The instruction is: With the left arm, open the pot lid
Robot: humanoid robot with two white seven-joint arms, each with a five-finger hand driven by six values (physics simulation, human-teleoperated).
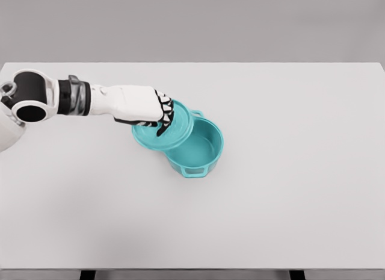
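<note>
text: none legible | labels: none | brands: none | numbers: none | signs: none

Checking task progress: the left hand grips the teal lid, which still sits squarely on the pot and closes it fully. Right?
Not quite. The left hand does grip the teal lid, but the head view shows the lid shifted off to the pot's left and tilted, with the inside of the pot exposed.

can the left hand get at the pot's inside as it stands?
Probably not right away. The left hand is closed on the round teal lid, which is lifted and shifted left off the teal two-handled pot. The pot's right part lies uncovered, but the hand is occupied with the lid.
</note>
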